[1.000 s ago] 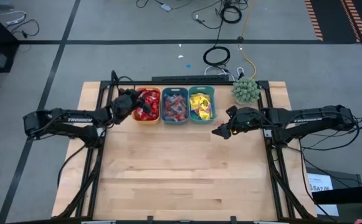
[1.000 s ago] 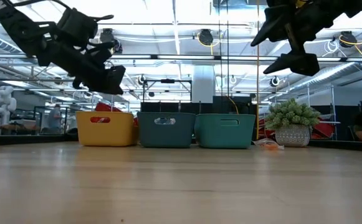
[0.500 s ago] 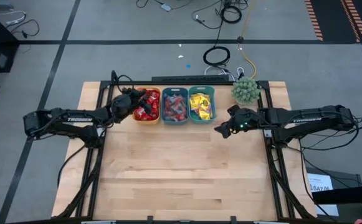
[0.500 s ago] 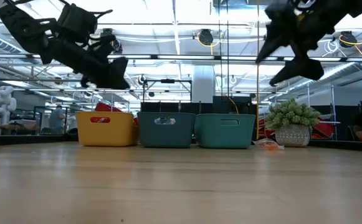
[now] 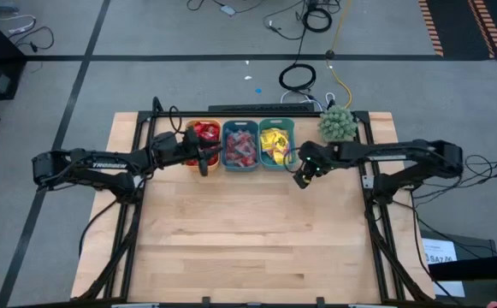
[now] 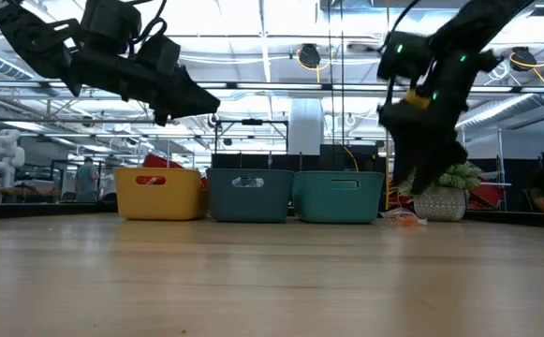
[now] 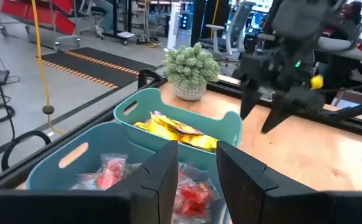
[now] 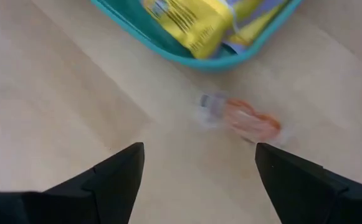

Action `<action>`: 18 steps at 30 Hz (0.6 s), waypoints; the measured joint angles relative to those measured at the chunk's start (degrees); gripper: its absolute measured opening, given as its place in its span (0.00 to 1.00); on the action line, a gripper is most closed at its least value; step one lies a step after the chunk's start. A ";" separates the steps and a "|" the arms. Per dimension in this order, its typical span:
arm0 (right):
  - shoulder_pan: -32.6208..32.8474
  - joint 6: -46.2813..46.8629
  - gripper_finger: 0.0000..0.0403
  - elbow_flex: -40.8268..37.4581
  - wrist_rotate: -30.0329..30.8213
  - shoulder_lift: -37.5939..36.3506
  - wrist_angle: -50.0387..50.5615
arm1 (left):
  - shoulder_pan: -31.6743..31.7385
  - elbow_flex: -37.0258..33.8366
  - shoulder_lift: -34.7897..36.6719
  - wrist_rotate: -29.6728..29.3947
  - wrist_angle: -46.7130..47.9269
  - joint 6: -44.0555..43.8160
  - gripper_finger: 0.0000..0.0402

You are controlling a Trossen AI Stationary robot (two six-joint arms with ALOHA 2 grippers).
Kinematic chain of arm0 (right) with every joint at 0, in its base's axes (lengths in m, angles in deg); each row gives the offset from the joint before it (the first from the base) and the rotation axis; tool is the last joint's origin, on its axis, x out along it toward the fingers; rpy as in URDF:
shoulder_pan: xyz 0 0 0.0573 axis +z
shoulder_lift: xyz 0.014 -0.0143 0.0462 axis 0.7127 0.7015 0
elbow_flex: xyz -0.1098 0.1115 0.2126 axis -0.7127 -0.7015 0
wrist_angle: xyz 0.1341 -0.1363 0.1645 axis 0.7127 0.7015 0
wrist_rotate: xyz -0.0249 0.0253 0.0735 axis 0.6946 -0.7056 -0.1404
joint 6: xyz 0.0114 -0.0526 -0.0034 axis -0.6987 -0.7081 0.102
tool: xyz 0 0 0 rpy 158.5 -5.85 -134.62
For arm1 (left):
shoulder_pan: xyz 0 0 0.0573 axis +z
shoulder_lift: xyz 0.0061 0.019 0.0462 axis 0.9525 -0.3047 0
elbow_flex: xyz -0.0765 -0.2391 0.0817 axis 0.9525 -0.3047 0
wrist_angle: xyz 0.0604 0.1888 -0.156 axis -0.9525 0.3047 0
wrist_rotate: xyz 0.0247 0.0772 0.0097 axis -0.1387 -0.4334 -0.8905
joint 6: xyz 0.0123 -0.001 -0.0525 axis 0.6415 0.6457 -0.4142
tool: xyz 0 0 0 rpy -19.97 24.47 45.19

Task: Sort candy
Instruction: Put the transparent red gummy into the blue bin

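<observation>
Three bins stand in a row at the far edge: an orange bin (image 5: 198,130) with red candy, a blue bin (image 5: 239,145) with red and clear pieces, and a teal bin (image 5: 275,144) with yellow packets. One small orange-pink wrapped candy (image 8: 240,118) lies on the table just off the teal bin's right corner (image 6: 404,217). My right gripper (image 5: 302,176) hangs open above this piece, pointing steeply down, one finger to either side of it and clear of it. My left gripper (image 5: 204,161) is nearly level over the orange and blue bins' near rims, a narrow gap (image 7: 196,177) between its fingers, nothing in it.
A green spiky plant in a pot (image 5: 337,124) stands at the far right corner, just behind my right arm. Bare wood (image 5: 248,231) spreads from the bins to the near edge. The table's frame rails run along both sides.
My right gripper has dropped from high above the table toward the loose candy beside the teal bin, tipping its fingers downward and staying open. My left gripper has swung from over the orange bin toward the blue bin and turned more level.
</observation>
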State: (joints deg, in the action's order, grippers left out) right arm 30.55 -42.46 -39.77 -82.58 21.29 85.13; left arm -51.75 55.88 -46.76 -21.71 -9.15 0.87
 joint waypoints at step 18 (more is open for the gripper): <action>-2.78 -13.57 0.35 0.35 2.42 15.65 -2.50 | -2.34 0.00 0.00 0.16 0.53 -0.10 0.29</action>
State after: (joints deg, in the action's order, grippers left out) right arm 27.78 -56.03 -39.41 -80.16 36.94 82.63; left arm -54.09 55.88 -46.76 -21.56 -8.62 0.77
